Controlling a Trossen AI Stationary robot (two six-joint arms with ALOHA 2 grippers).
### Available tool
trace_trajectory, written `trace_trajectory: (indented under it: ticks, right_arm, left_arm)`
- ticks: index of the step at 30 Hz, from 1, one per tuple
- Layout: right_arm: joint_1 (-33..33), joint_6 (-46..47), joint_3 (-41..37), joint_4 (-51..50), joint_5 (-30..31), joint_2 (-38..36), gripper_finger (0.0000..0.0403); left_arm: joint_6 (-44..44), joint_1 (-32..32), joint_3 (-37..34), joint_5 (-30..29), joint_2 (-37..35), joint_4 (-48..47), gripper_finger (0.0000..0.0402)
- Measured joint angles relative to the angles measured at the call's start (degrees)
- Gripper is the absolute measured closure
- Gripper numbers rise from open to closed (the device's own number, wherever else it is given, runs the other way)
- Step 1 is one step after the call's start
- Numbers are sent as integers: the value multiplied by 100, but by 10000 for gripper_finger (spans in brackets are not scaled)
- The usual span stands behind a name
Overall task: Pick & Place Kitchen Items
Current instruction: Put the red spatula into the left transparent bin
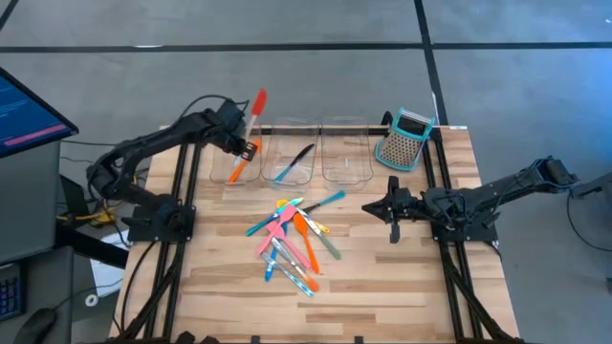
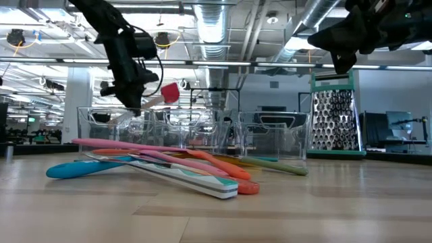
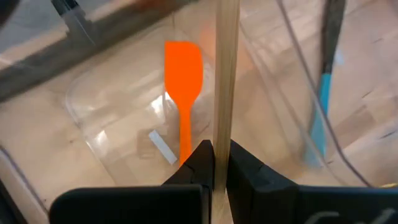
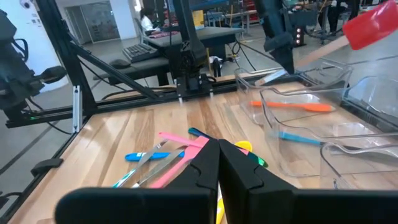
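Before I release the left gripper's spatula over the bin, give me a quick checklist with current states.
1. Left gripper shut on the red spatula by its wooden handle: ok.
2. Gripper above the left clear bin: ok.
3. Bin has room; only an orange spatula inside: ok.
4. Spatula slanted, red blade up: ok.
5. Handle tip inside the bin walls: cannot tell.
6. Right gripper shut, clear of the bins: ok.

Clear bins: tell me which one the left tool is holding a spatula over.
The left bin, with an orange spatula inside; the left tool grips a red spatula above it.
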Motion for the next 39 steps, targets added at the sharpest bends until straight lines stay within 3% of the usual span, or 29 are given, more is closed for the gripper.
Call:
trace_trajectory:
  ticks: [7,13,18,22,30,39]
  right_arm:
    - [0,-17,0,-16,0,0,403]
    - [0,-20,0,-25,0,0,403]
    - [0,-17,0,-24,0,0,403]
    - [0,-17,0,-21,0,0,403]
    - [0,-15,0,24,0,0,403]
    - [-7,-13,0,23,0,0,403]
  left_arm:
    - [-46,-2,-6,-278,54,-313,394]
    - [-156,-2,-383,-428,-504,-362,394]
    - [-146,-4,-1032,-751,-1139,211,394]
    - [-143,-4,-1611,-562,-1433,898,394]
    - [-263,-4,-2229,-547,-1403,1048,394]
    - [-263,-4,-2321,-519,-1405,1368,393]
